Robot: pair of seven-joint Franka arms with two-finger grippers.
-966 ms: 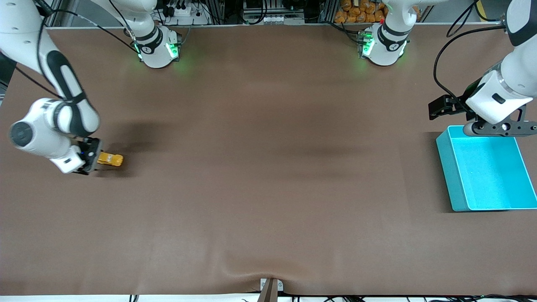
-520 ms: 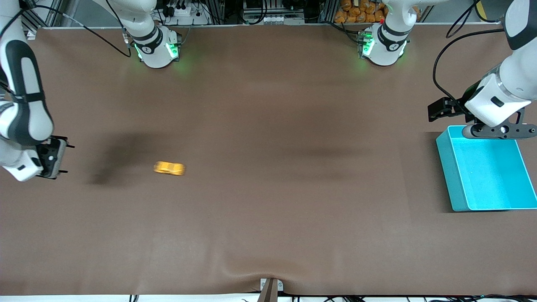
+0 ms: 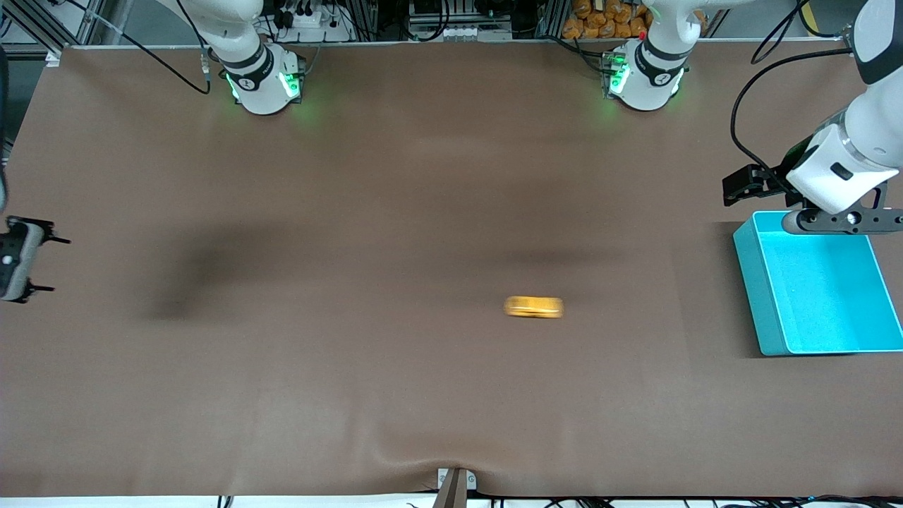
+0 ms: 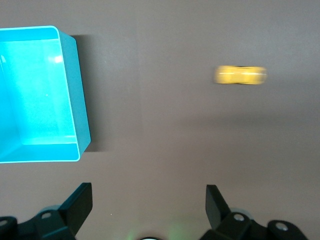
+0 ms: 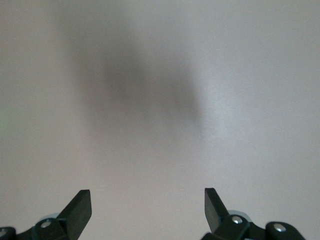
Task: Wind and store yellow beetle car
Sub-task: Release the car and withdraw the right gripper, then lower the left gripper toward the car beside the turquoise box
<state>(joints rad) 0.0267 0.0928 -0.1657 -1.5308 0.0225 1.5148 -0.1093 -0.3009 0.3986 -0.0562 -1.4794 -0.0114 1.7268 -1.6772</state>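
The yellow beetle car (image 3: 534, 307) is on the brown table, free and blurred by motion, between the middle of the table and the turquoise bin (image 3: 776, 310). It also shows in the left wrist view (image 4: 240, 75), apart from the bin (image 4: 70, 100). My left gripper (image 3: 839, 220) is open and empty over the bin's rim farthest from the front camera; its fingertips (image 4: 82, 200) frame bare table. My right gripper (image 3: 39, 262) is open and empty at the table's edge at the right arm's end, over bare table (image 5: 147, 205).
The bin stands at the left arm's end of the table and holds nothing that shows. The two arm bases (image 3: 264, 81) (image 3: 642, 77) stand along the table's edge farthest from the front camera. A fold in the table cover (image 3: 451, 462) lies at the nearest edge.
My right gripper let go of the car and drew back to the table's edge. The car has rolled across the table toward the bin. My left gripper barely moved.
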